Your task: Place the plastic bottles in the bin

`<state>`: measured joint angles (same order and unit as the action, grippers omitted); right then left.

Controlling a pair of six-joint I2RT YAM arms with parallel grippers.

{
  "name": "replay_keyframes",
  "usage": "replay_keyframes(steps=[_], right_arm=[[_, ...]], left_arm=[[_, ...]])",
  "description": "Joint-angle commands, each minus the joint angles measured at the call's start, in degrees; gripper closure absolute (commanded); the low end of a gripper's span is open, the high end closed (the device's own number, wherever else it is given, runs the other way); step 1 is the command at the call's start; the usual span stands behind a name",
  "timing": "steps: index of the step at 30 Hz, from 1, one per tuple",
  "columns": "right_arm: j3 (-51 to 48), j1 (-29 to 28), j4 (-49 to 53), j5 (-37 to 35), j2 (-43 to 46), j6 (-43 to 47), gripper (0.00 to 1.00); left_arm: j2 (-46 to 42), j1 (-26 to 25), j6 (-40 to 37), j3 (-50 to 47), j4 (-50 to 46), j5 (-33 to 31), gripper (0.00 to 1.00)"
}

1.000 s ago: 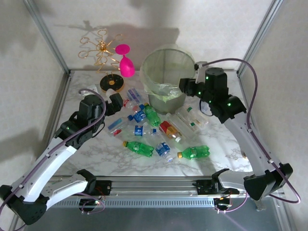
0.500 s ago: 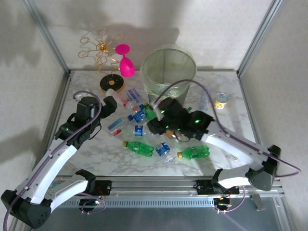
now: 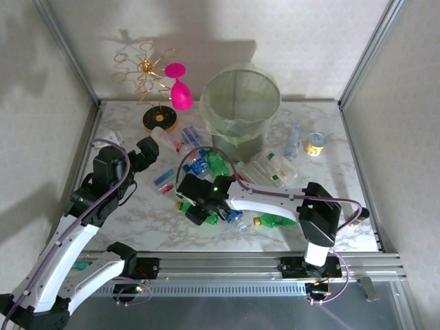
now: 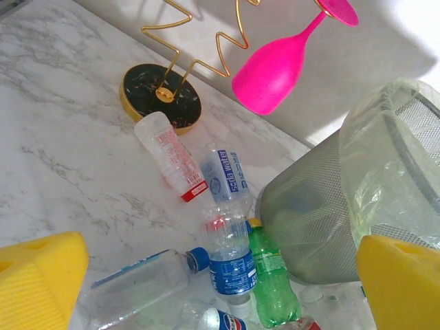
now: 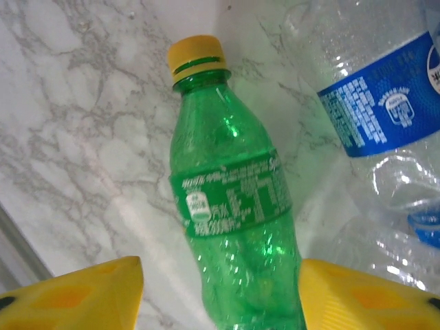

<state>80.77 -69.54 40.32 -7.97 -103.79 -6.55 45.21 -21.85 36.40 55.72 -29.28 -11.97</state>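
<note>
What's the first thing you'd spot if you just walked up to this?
The hot-pink goblet, bowl-down by the gold rack at the back left, pops out first, next to the big bin. Then comes the jumble of plastic bottles lying in front of the bin, where the right end effector sits open around a green bottle with a yellow cap.

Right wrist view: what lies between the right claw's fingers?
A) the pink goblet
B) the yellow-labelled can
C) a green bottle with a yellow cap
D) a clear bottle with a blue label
C: the green bottle with its yellow cap lies between the yellow fingers of the open right claw.
</note>
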Motion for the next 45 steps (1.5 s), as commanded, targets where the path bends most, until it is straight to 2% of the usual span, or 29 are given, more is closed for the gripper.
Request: replay_keyframes(steps=[1,5,10,19,37,45], right_arm=[[2.5,0.1,1.4,-2.3,-3.6,3.0,0.34],[3.5,0.1,1.9,-0.5,-6.5,3.8,0.32],[3.6,0.0,2.2,-2.0,-9.0,4.5,0.27],[2.9,0.0,0.5,-0.8,-12.1,4.8,0.26],[0.7,0.0,-1.1,1.4,-10.7,4.6,0.47],[0.3,0.0,-1.3,2.6,-4.4,3.9,0.50]], left_arm=[[-0.8,0.5,-1.8,-0.1,-1.4,0.3,0.00],[-1.6,0.5,-2.6,0.1,-1.9,-0.3,0.00],[-2.3,0.5,-3.0,-0.5,-1.7,-0.5,0.00],[-2.1,0.5,-3.0,-1.0,-1.0,0.3,0.00],[-2.2,0.5,-3.0,-0.3,-0.8,0.5,0.00],[-2.5,0.5,-3.7,1.5,-1.8,-0.3,0.00]])
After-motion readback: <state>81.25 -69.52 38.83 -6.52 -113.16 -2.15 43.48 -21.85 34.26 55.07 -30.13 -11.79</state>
